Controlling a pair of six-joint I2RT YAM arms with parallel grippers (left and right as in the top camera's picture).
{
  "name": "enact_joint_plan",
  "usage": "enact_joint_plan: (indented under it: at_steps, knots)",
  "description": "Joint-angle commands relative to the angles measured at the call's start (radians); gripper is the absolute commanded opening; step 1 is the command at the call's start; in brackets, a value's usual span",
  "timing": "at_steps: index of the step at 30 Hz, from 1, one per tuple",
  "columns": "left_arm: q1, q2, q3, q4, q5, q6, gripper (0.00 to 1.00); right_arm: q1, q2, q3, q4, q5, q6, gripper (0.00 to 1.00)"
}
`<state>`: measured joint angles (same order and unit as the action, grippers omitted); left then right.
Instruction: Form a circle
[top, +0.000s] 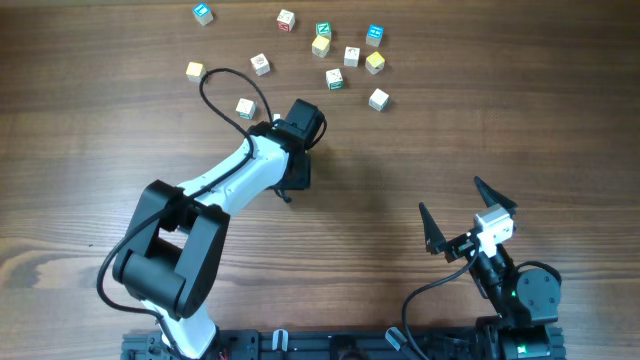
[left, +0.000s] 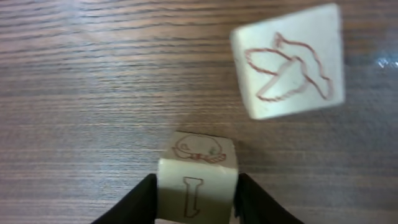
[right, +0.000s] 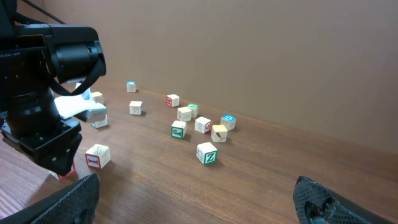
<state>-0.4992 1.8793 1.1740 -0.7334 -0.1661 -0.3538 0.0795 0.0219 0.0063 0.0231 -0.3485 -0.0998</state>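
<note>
Left gripper (left: 196, 200) part closed, fingers flat against both sides of one red-printed cube (left: 200, 152) sitting on the table (left: 74, 93). I see a second red-drawn cube (left: 289, 62) just beyond it, apart. Right gripper (top: 450, 195) wide open, holding nothing, near right. Overhead I count twelve cubes in view, two of them blue-faced cubes (top: 203, 13). Circle (top: 335, 78) is only a loose cluster at far middle, not ringed yet.

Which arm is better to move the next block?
Left. The left gripper clasps a small block near the other blocks; the right gripper waits open, far from them.
</note>
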Motion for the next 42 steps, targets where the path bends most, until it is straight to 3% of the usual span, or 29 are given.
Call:
enact_joint_plan:
  at_steps: [1, 10, 15, 27, 36, 39, 41, 42]
  knots:
    - [0.0, 0.006, -0.011, 0.013, 0.039, 0.105, 0.38, 0.002, -0.004, -0.001, 0.005, -0.009, -0.005, 1.0]
    - [0.0, 0.006, -0.011, 0.024, 0.038, 0.117, 0.4, 0.002, -0.004, -0.001, 0.005, -0.009, -0.005, 1.0]
    - [0.0, 0.006, -0.011, 0.024, 0.037, 0.191, 0.4, 0.002, -0.004, -0.001, 0.005, -0.009, -0.005, 1.0]
    - [0.0, 0.006, -0.011, 0.057, 0.034, 0.19, 0.41, 0.002, -0.004, -0.001, 0.005, -0.009, -0.005, 1.0]
    - [0.0, 0.006, -0.011, 0.046, 0.035, 0.189, 0.59, 0.002, -0.004, -0.001, 0.005, -0.009, -0.005, 1.0]
    - [0.0, 0.006, -0.011, 0.036, 0.035, 0.169, 0.56, 0.002, -0.004, -0.001, 0.005, -0.009, -0.005, 1.0]
    - [0.0, 0.006, -0.011, 0.032, 0.035, 0.133, 0.44, 0.002, -0.004, -0.001, 0.005, -0.009, -0.005, 1.0]
    - [0.0, 0.006, -0.011, 0.032, 0.035, 0.125, 0.43, 0.002, -0.004, -0.001, 0.005, -0.009, -0.005, 1.0]
